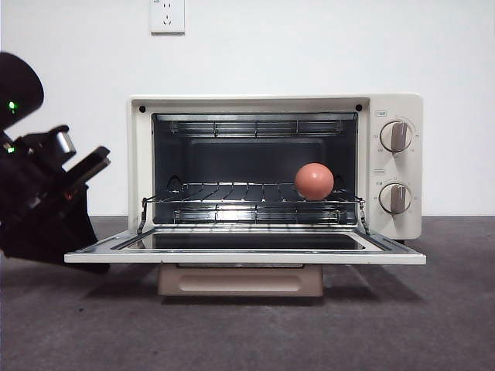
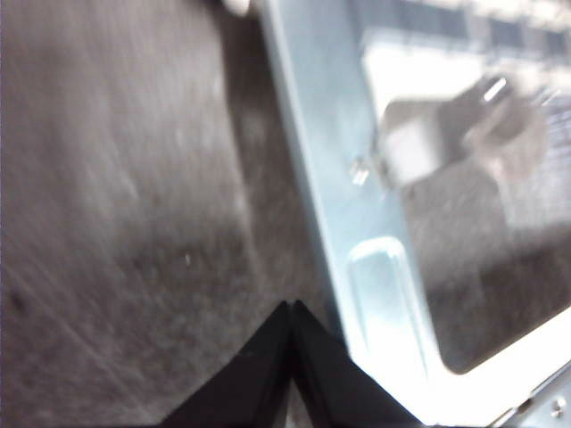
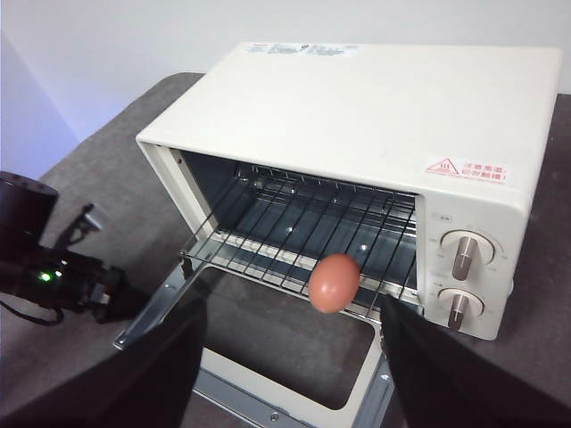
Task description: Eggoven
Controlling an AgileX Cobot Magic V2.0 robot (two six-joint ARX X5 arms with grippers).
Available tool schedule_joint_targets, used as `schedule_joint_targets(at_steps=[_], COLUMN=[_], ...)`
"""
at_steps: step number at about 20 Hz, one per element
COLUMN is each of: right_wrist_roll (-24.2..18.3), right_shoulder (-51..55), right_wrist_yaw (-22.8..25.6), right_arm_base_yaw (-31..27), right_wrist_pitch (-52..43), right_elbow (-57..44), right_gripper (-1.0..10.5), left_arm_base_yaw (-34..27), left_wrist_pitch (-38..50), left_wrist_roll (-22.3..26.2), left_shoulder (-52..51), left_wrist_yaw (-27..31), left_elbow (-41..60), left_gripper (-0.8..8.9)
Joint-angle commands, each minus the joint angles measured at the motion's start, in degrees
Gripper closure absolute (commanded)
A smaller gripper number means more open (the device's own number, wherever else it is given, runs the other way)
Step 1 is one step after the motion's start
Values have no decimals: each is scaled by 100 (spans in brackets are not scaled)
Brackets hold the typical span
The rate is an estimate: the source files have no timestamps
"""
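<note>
The cream toaster oven point(image 1: 394, 108) stands with its door point(image 1: 247, 258) folded down flat. The reddish-brown egg point(image 1: 314, 182) lies on the wire rack point(image 1: 232, 193) inside, at the right near the front; the right wrist view also shows the egg point(image 3: 335, 283). My left gripper point(image 2: 290, 308) is shut and empty, low over the table beside the door's left edge point(image 2: 339, 178); it shows as the dark arm at the left of the front view point(image 1: 81, 247). My right gripper point(image 3: 294, 312) is open and empty, held above and in front of the oven point(image 3: 375, 98).
Two knobs point(image 1: 396, 136) sit on the oven's right panel. The beige handle point(image 1: 240, 280) hangs under the open door. A white wall with a socket point(image 1: 167, 15) stands behind. The tabletop point(image 1: 247, 332) is dark grey.
</note>
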State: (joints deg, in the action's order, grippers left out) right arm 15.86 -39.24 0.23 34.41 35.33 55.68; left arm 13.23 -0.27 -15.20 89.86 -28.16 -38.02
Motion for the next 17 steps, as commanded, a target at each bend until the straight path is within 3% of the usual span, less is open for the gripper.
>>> schedule_joint_targets(at_steps=[1,10,17], right_wrist_roll=[-26,-24,4], right_shoulder=[76,90,85], right_wrist_yaw=[26,133,129], right_arm_base_yaw=[44,44,44], right_wrist_pitch=[-52,-17,-4], right_elbow=[70,70,70], right_gripper=[631,631,631], left_arm_base_yaw=[57,50,-140], left_wrist_pitch=[79,822,1285], left_wrist_roll=[-48,-496,-848], left_shoulder=[114,87,-140], left_wrist_yaw=[-203,-1351,-1537], left_elbow=[-33,-61,-83], left_gripper=[807,807,807])
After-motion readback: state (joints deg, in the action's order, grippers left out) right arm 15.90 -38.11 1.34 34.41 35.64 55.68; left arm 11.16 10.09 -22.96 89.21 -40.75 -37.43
